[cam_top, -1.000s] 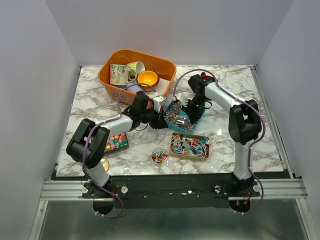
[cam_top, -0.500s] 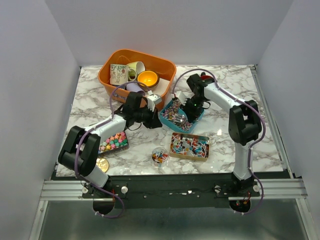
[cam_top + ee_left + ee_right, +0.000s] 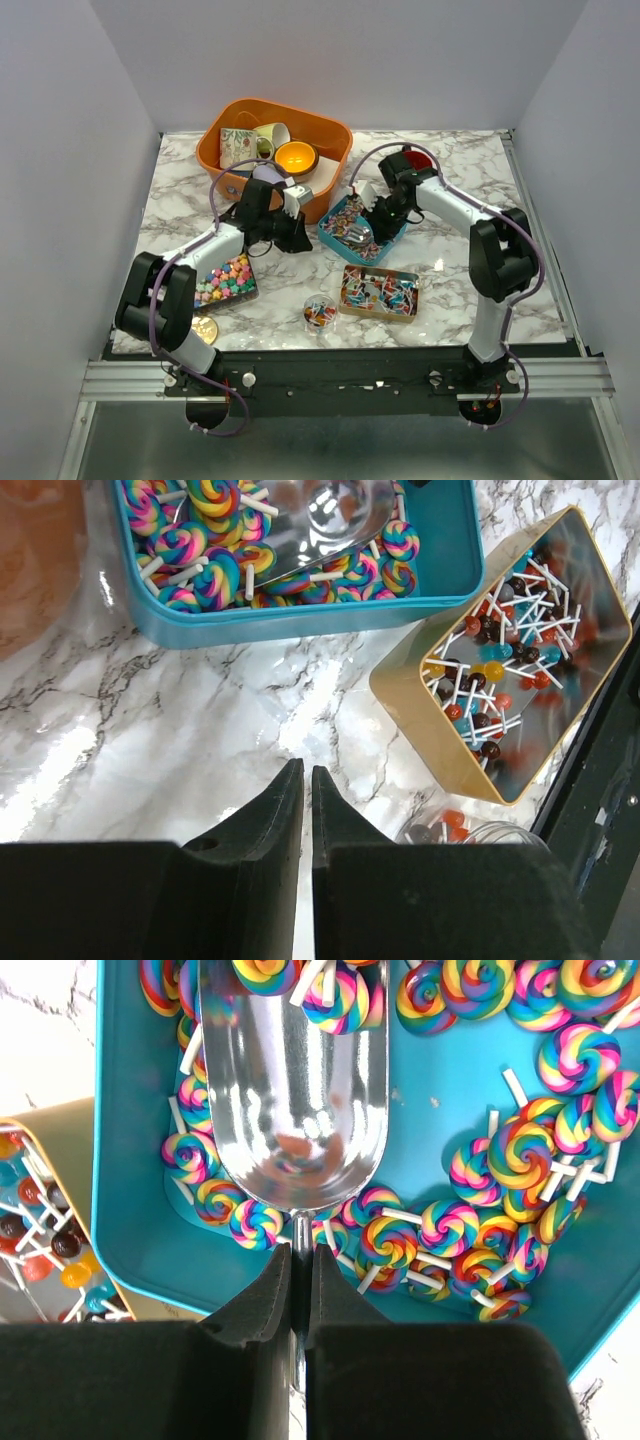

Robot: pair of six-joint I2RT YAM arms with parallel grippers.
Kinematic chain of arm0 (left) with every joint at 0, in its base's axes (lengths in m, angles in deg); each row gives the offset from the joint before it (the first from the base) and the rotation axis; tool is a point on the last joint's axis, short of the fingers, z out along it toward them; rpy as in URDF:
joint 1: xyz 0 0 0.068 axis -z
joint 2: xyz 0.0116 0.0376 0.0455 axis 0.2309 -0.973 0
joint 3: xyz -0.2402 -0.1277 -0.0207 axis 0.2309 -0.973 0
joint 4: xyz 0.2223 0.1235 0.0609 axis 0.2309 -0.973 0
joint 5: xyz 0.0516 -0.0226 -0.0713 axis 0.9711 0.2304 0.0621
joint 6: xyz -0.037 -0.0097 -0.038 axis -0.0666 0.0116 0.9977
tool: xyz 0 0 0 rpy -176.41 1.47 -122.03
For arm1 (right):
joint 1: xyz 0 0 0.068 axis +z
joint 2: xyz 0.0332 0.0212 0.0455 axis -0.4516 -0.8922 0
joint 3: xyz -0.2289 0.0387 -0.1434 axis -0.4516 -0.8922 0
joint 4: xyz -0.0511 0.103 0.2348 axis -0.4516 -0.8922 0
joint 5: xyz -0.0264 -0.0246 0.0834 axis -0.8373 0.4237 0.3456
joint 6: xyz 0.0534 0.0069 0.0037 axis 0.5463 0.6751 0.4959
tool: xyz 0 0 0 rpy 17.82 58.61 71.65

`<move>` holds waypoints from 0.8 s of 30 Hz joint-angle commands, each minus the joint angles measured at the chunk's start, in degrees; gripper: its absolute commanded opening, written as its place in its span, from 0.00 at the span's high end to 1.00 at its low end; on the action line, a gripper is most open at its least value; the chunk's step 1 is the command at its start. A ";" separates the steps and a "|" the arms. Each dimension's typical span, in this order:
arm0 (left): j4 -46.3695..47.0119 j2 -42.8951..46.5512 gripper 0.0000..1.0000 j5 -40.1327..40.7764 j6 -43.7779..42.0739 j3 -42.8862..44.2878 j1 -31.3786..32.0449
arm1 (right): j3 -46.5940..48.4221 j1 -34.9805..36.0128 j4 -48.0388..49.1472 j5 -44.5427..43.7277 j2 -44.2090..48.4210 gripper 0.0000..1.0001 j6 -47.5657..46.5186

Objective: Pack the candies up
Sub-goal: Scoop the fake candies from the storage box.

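Note:
Rainbow swirl lollipop candies [image 3: 520, 1155] lie in a teal tray [image 3: 130, 1160] at mid-table [image 3: 398, 230]. My right gripper [image 3: 301, 1250] is shut on the thin handle of a silver scoop [image 3: 290, 1090], whose bowl rests among the lollipops with a couple at its far end. My left gripper [image 3: 301, 768] is shut on nothing and hovers over bare marble just left of the tray [image 3: 300, 620]. From above, the left gripper [image 3: 303, 238] and right gripper [image 3: 372, 212] flank the tray. A gold tin [image 3: 420, 730] of small ball lollipops [image 3: 378, 290] sits in front.
An orange basket [image 3: 330, 135] with mugs and cups stands at the back left, close behind my left arm. A clear tray of pastel star candies [image 3: 228, 280], a gold disc [image 3: 207, 328] and a small clear jar [image 3: 320, 312] lie along the near side.
My left gripper has pulled back to the left, away from the teal tray's edge. The tray and my right gripper with the scoop have shifted slightly toward the back left.

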 commanded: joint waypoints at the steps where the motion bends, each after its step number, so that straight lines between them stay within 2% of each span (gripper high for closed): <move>1: -2.83 1.36 0.82 0.61 -2.69 2.31 -1.00 | -3.60 0.34 9.40 1.14 0.65 0.99 1.50; 13: -7.57 1.45 0.82 1.49 -6.11 5.56 -2.14 | -11.42 -0.54 16.26 3.16 6.71 0.99 3.08; 21: -10.21 0.66 0.81 1.58 -7.96 8.11 -2.31 | -12.13 -0.89 15.91 1.58 8.47 0.99 3.61; 24: -10.13 0.40 0.81 1.41 -7.70 8.29 -2.32 | -9.76 -1.07 13.01 -1.05 6.72 0.99 4.40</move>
